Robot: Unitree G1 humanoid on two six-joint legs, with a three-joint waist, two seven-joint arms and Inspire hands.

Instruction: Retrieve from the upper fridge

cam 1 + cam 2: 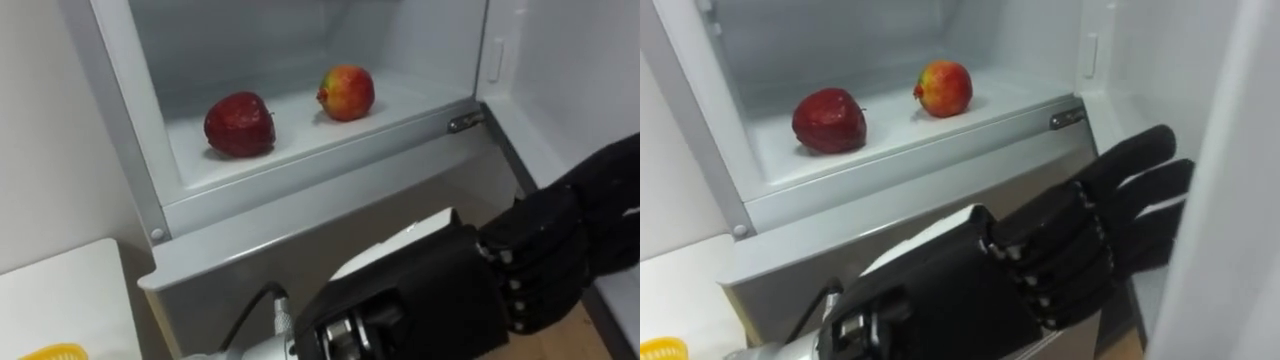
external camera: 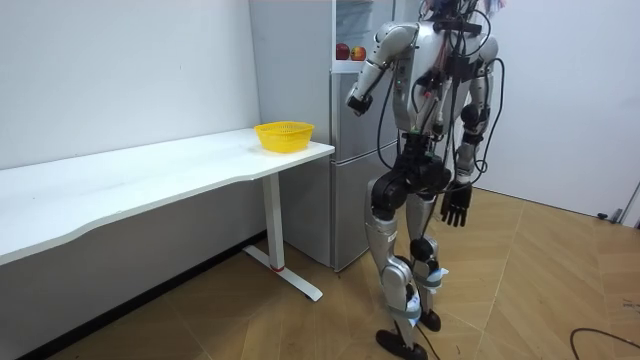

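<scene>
So the robot's standing right up against the tall silver-grey fridge [image 2: 345, 170], facing into the open upper compartment, next to the end of the long white worktop [image 2: 150, 170]. A yellow plastic mesh basket [image 2: 284, 135] sits on that end of the worktop, close to the fridge.

Both fruits are in the upper compartment, sitting on its white bottom shelf [image 1: 300, 140]. A dark red apple [image 1: 240, 124] is on the robot's left and nearer the front edge. A red-and-yellow apple [image 1: 346, 92] is to its right and a bit further back. They're close together but not touching, and nothing's touching either of them.

The black left hand [image 1: 420, 290] is raised in front of the fridge. From the head camera it sits below the compartment's front sill, over the grey band under the opening, so it's outside the compartment and well short of the apples. Its fingers [image 1: 1140, 150] point off to the robot's right, loosely stretched with only a slight bend, and there's nothing in them.

The right hand [image 2: 455, 208] hangs down by the robot's thigh with its fingers relaxed and spread, holding nothing either.
</scene>
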